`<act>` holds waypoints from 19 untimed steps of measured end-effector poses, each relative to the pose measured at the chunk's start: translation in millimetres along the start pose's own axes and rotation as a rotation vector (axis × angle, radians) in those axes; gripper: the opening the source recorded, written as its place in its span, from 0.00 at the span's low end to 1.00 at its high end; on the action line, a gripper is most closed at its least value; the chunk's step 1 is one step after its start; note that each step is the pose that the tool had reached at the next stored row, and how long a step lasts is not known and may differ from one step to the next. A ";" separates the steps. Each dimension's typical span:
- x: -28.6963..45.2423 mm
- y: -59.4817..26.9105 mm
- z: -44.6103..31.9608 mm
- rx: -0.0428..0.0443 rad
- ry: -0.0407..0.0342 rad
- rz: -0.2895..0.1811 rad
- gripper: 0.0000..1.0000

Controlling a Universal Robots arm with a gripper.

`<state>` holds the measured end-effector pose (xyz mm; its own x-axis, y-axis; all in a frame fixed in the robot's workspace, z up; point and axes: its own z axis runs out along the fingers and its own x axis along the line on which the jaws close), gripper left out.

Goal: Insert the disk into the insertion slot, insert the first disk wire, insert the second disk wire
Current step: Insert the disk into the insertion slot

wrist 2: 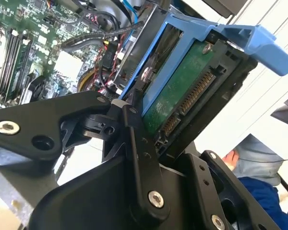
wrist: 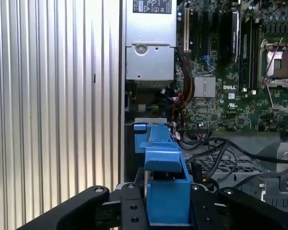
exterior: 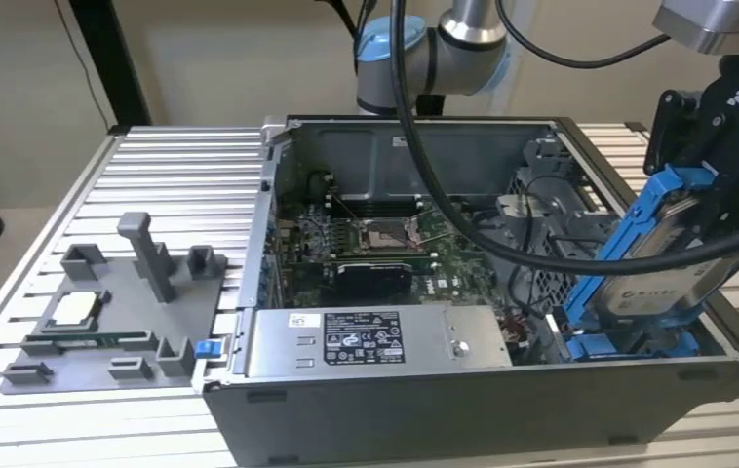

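the black robot gripper [exterior: 708,200] clamps the flat silver-grey hard drive in its bright blue plastic carrier [exterior: 649,278], tilted steeply above the blue-railed perforated grey metal bay [exterior: 623,343] at the exterior view's right end of the open grey computer case [exterior: 474,409].

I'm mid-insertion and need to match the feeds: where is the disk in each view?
Exterior view: the disk tilted, held by the gripper above the case, at the exterior view's right.
Second wrist view: the disk, green circuit-board face showing, clamped between black fingers.
First wrist view: the disk edge-on, blue-framed, between the fingers.
Shared landmark: the green motherboard.
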<state>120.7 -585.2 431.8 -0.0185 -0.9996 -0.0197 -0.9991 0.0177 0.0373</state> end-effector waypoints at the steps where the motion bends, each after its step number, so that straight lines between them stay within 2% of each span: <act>1: -0.4 0.0 0.6 0.0000 0.0002 0.000 0.00; 12: -10.8 -2.3 12.2 0.0000 0.0001 0.000 0.00; 19: -10.7 -2.8 24.4 0.0000 0.0008 0.000 0.00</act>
<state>122.8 -574.1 407.5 -0.0185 -0.9996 -0.0189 -0.9991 0.0178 0.0373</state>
